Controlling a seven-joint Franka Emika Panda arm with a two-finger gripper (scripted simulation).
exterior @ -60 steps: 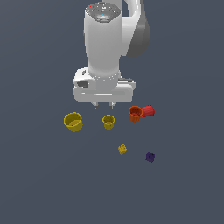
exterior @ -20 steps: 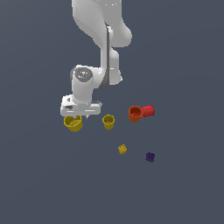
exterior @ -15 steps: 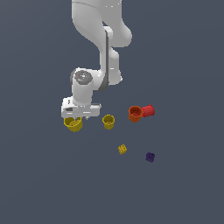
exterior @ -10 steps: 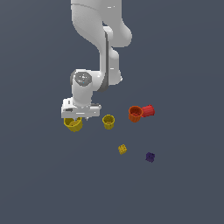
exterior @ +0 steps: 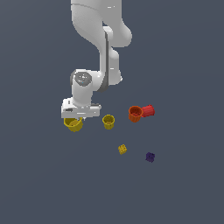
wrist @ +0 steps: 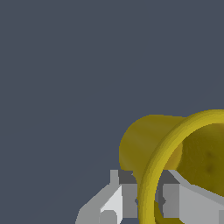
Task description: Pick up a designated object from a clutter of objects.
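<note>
The larger yellow cup (exterior: 73, 124) stands at the exterior view's left end of the clutter, and the white hand sits right on top of it. My gripper (exterior: 74, 118) reaches down onto its rim. In the wrist view the cup (wrist: 148, 144) fills the lower right of the frame close up. Its thick rim (wrist: 151, 183) runs between the two grey fingers (wrist: 127, 194), one outside the wall and one inside, both pressed against it. The gripper (wrist: 148, 197) is shut on that rim.
A smaller yellow cup (exterior: 108, 121) stands just to the exterior view's right of the hand. Further right are an orange cup (exterior: 135, 114) and a red cylinder (exterior: 148, 110) touching it. A tiny yellow block (exterior: 122, 149) and a dark purple block (exterior: 150, 157) lie nearer the camera.
The arm swung from above the middle of the clutter to the larger yellow cup. Over the last second the hand sank slightly onto its rim. The cup has not moved.
</note>
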